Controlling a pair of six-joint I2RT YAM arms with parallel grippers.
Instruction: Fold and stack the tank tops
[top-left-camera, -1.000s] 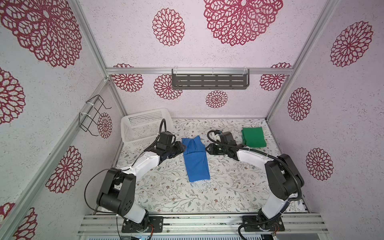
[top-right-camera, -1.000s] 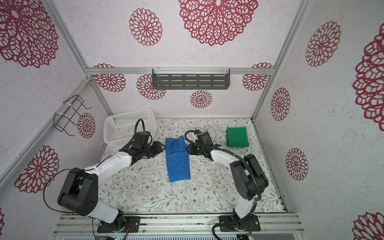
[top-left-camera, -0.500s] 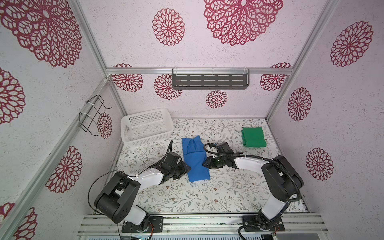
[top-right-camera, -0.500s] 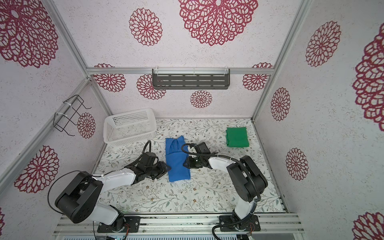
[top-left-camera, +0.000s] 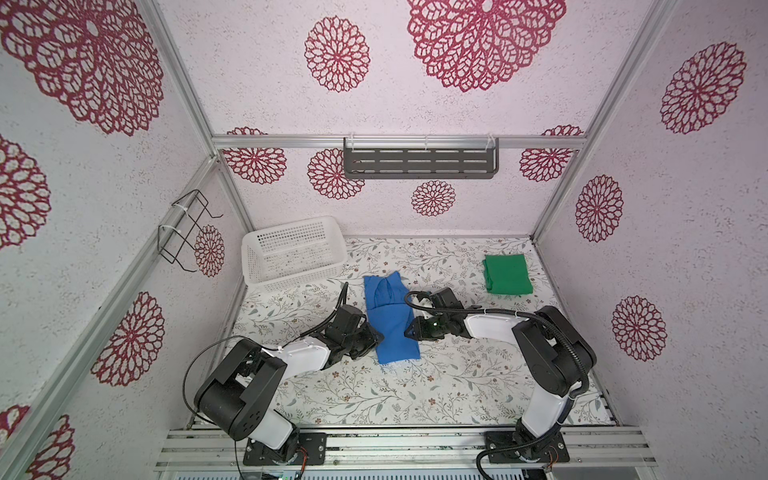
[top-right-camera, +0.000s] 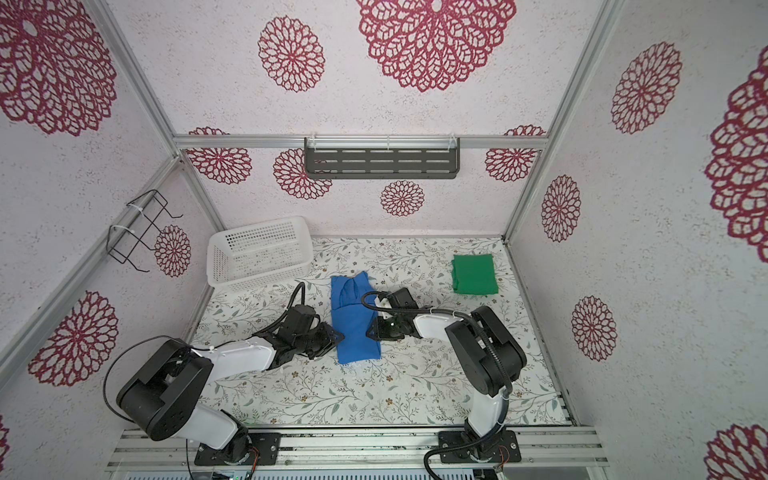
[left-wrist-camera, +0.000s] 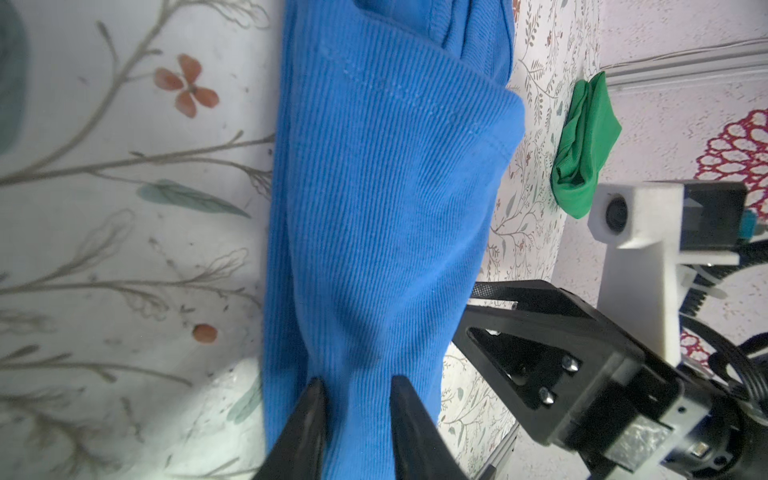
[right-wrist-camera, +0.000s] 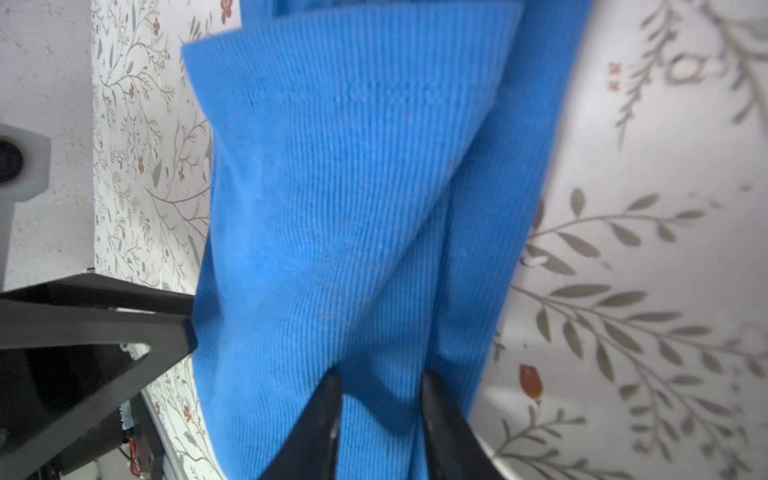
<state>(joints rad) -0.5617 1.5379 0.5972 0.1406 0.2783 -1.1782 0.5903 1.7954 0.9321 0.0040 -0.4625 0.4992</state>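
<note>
You find one tank top (top-left-camera: 390, 320) at the tabletop (top-left-camera: 415, 395) middle, the other tank top (top-left-camera: 508, 274) behind right, the basket (top-left-camera: 294, 253) behind left.

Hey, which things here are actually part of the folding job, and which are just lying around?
Part of the job: blue tank top, folded narrow; green tank top, already folded.
Just there: white basket; grey wall shelf; wire rack.

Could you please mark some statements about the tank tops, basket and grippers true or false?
1. The royal blue ribbed cloth tank top lies between the left gripper and right gripper. True.
2. The bright green folded tank top is stacked on it. False: it lies apart, far right.
3. The white perforated plastic basket holds the green top. False: the top lies on the table.
4. Both grippers' tips reach the blue top. True.
</note>
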